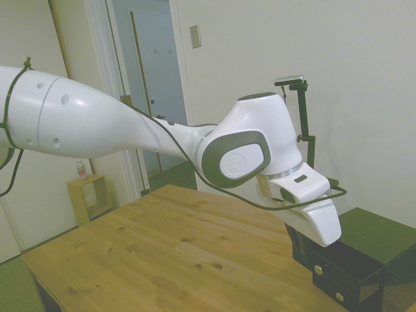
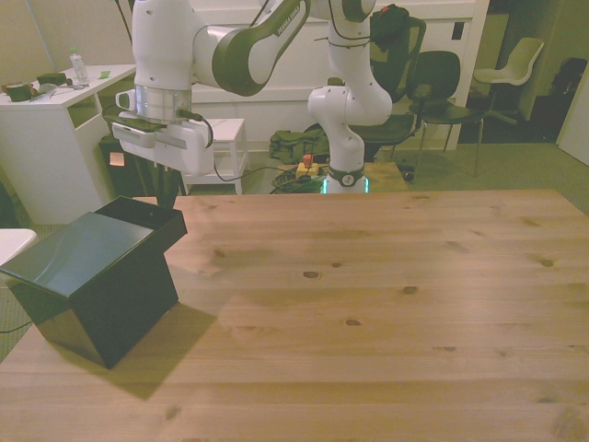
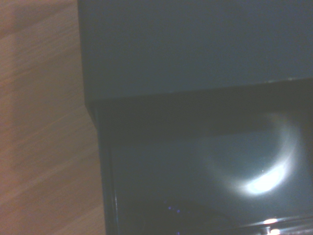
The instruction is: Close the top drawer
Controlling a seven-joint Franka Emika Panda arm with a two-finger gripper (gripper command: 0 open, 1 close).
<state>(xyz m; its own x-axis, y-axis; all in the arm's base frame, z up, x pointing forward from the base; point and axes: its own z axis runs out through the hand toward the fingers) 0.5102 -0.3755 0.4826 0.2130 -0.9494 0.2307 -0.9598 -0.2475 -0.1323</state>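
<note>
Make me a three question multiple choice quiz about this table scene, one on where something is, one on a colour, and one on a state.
1. Where does the small black box-like cabinet stand in the front view?
A. at the front view's left
B. at the front view's right
C. in the middle of the table

2. What colour is the robot arm?
A. red
B. white
C. blue

3. How is the black top drawer with the small round knob?
A. taken out and lying on the table
B. shut flush
C. partly pulled out

Key: 1 A, the cabinet sits by the wooden table's left edge in the front view. 2 B, its shells are white with grey joints. 3 C, the drawer's open box juts from the cabinet, with the pincer at its front.
</note>
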